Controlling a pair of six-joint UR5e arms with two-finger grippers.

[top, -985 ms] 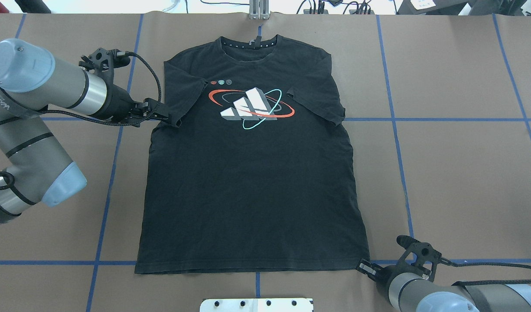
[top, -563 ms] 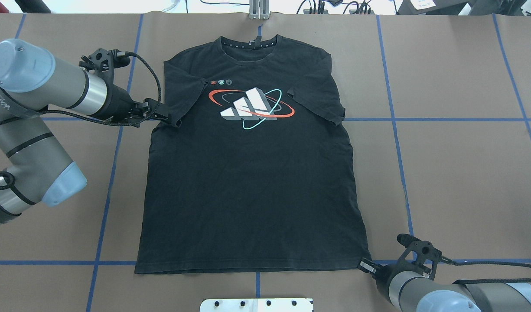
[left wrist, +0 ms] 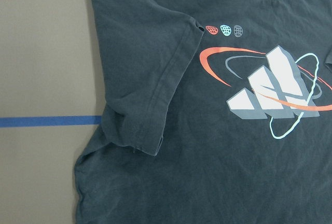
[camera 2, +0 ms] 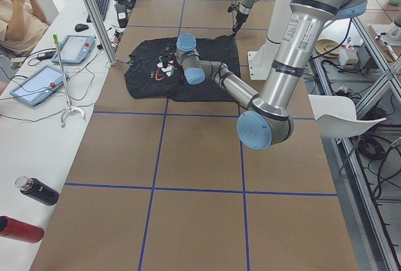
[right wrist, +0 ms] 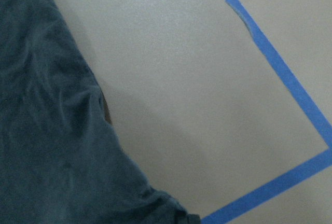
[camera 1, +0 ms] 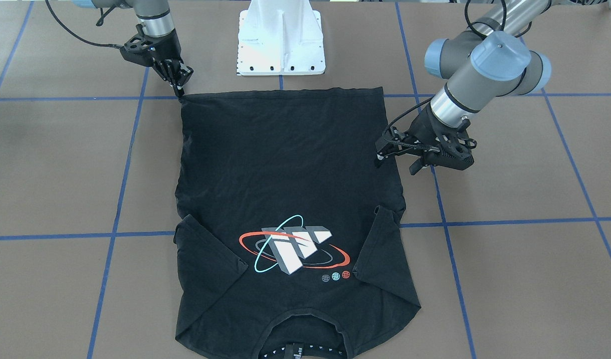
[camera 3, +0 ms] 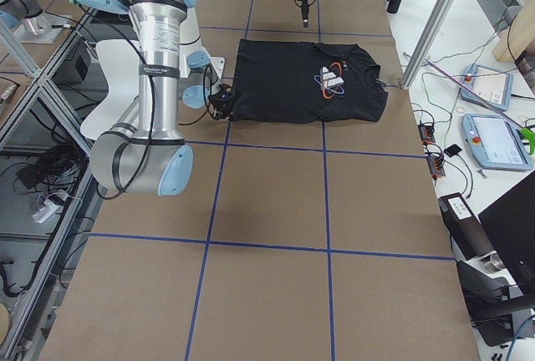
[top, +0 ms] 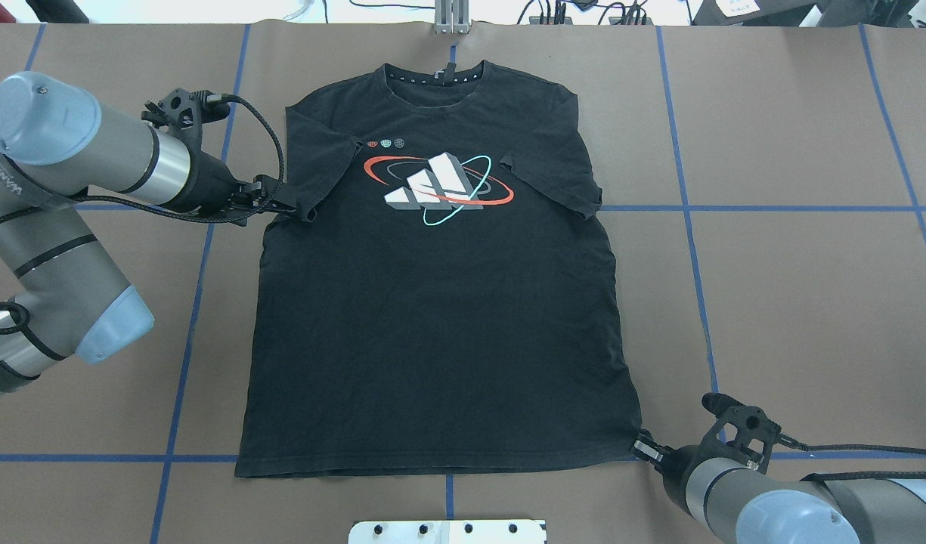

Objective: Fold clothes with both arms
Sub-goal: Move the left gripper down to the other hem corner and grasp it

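We open on the black short-sleeved t-shirt (top: 432,340). It lies flat and face up in the middle of the brown paper-covered table (top: 795,302), collar (top: 436,75) on the far side from the robot and hem towards it. On the chest sits the graphic (top: 440,189): three slanted grey-white bars with a red ring and a teal ring crossing them. No wordmark can be read there. Just beside it, towards the robot's left shoulder, is a row of three tiny globe icons (top: 386,143) in red, teal and grey. A small label (top: 447,73) sits inside the collar, its print too small to read.

The sleeve on the robot's left (top: 311,170) lies folded in over the body. The left gripper (top: 281,204) is well above that sleeve's hem. Its own wrist camera shows cloth and table but no fingers; from the front we can tell its fingers stand wide open.

Down at the near hem corner on the robot's right (top: 633,446), the right gripper (top: 642,447) points its tips into the fabric edge. We cannot tell whether cloth is pinched between them.

Blue tape lines (top: 689,227) divide the table into a grid. The white bolted pedestal base (camera 1: 281,37) stands just beyond the hem. There is lettering on the grey left arm (top: 85,155), but it is too small to read.
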